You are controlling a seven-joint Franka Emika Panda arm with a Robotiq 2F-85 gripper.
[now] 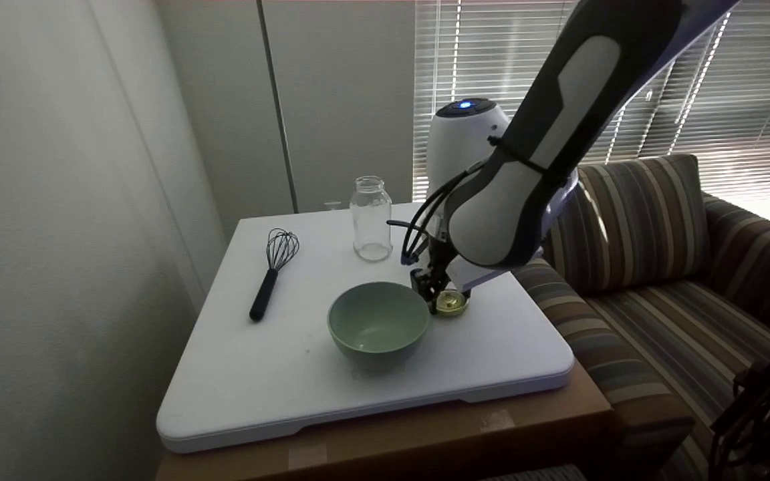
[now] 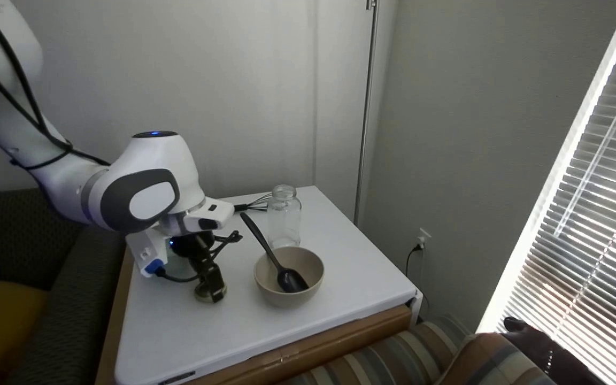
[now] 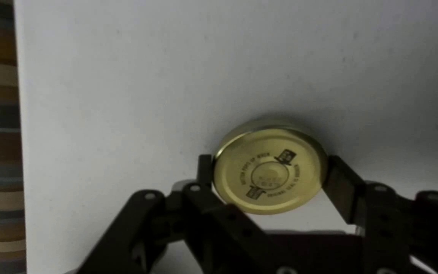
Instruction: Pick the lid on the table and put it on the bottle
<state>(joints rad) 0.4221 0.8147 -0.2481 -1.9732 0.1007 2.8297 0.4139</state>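
Note:
The lid (image 3: 270,171), a flat round gold-yellow cap with printing, lies on the white table top (image 3: 108,95). It also shows in both exterior views (image 1: 452,304) (image 2: 201,292), partly covered by the fingers. My gripper (image 3: 270,165) is low over the table, with one finger against each side of the lid, closed to its width. The gripper also shows in both exterior views (image 1: 450,299) (image 2: 213,294). The bottle (image 1: 372,224), a clear glass jar with an open mouth, stands upright farther back on the table (image 1: 244,387); it shows in both exterior views (image 2: 284,219).
A pale green bowl (image 1: 378,324) stands close beside the gripper. A beige bowl (image 2: 270,297) holding a black spoon (image 2: 292,280) stands on the lid's other side, near the bottle. A whisk (image 1: 265,294) lies near the wall side. A striped sofa (image 1: 625,280) adjoins the table.

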